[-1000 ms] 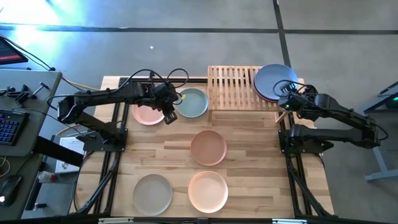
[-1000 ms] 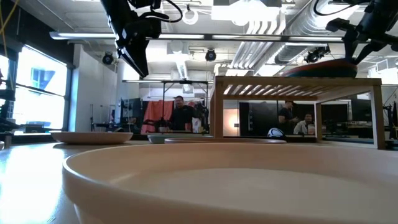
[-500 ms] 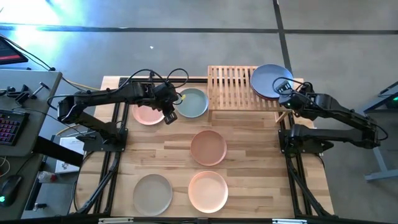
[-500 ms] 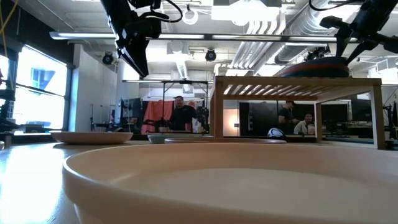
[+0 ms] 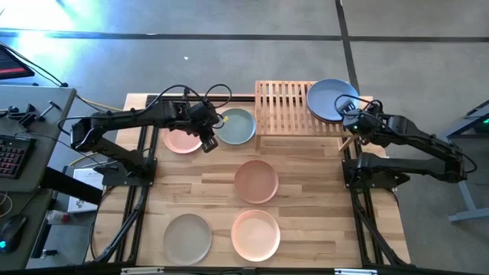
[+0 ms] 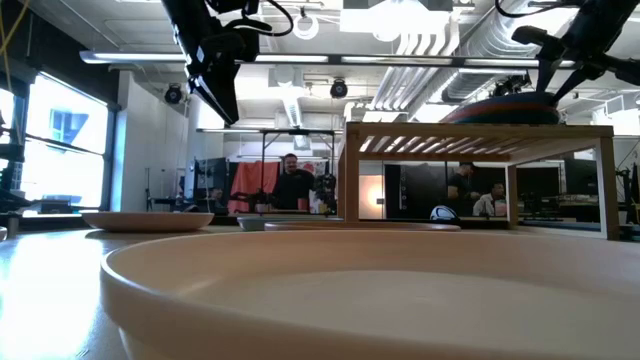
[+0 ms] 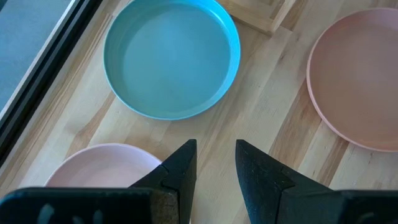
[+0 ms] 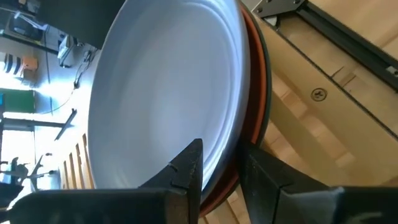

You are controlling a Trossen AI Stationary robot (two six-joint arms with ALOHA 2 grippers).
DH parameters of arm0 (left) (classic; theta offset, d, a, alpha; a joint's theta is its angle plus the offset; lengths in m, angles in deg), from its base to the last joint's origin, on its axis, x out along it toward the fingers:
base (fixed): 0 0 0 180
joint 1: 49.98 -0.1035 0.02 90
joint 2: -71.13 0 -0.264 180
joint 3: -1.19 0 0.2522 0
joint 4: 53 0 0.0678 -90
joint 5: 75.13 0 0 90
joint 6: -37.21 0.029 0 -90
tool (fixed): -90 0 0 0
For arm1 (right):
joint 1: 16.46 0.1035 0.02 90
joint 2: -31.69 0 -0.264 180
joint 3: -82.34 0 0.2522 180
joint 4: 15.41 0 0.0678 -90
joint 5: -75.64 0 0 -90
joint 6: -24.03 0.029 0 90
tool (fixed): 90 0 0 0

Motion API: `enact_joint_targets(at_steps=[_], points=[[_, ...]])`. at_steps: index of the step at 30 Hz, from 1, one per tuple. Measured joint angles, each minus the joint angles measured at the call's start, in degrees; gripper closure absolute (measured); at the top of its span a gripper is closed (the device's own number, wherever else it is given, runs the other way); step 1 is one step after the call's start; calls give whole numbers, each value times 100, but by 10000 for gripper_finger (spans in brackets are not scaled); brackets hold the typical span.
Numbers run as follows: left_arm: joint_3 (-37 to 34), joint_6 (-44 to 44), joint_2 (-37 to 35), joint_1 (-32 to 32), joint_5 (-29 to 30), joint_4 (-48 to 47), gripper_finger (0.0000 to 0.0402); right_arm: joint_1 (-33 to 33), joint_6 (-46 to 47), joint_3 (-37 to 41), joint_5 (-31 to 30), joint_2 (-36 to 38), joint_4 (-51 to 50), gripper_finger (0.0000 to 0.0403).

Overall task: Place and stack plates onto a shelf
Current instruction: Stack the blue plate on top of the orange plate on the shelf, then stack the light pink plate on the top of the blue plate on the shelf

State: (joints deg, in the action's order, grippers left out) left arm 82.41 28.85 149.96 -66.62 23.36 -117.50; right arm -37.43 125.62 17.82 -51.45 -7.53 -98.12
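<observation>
The slatted wooden shelf (image 5: 286, 107) stands at the table's far edge. On its right end the blue plate (image 5: 330, 99) lies over a rust red plate (image 8: 256, 93) and a dark one, only their rims showing. My right gripper (image 5: 350, 116) is shut on the blue plate from the right. My left gripper (image 5: 208, 141) hovers open and empty above the table, between the pink plate (image 5: 180, 140) and the pale grey-blue plate (image 5: 237, 126). Both these plates rest flat on the tabletop. My right gripper pinches the blue plate's right-hand rim (image 8: 231, 146), one finger (image 8: 186, 165) inside the plate and the other (image 8: 264, 174) outside. The fingers come from the table's right, slanting down. The plate lies on the red plate's rim (image 8: 239, 163), on the shelf top (image 6: 480, 128).
A tan plate (image 5: 256, 181) lies mid-table. A peach plate (image 5: 256, 234) and a beige-grey plate (image 5: 187, 238) lie at the near edge. The shelf's left half (image 5: 276, 107) shows bare slats. People stand in the room beyond the table (image 6: 292, 185).
My right gripper has moved a little toward the table's left, taking the blue plate with it. The plate now covers more of the red plate beneath and sits lower and flatter on the shelf. The left arm has kept still.
</observation>
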Motion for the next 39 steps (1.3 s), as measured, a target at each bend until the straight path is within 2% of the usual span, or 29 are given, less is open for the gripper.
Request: enact_joint_targets(at_steps=[11,28,31,35,39], points=[[-2,0,0,1,2,-2,303,0,-417,-659,12,-10,-550,318],[0,2,0,0,0,-3,303,0,-742,-659,320,-49,-608,318],[-1,2,0,1,0,-137,303,0,-1166,-659,513,-44,-318,318],[0,2,0,0,-1,-520,303,0,-2198,-656,923,-46,602,318],[-137,-57,-2,0,-102,-789,303,0,-3320,-656,1735,-93,1652,318]])
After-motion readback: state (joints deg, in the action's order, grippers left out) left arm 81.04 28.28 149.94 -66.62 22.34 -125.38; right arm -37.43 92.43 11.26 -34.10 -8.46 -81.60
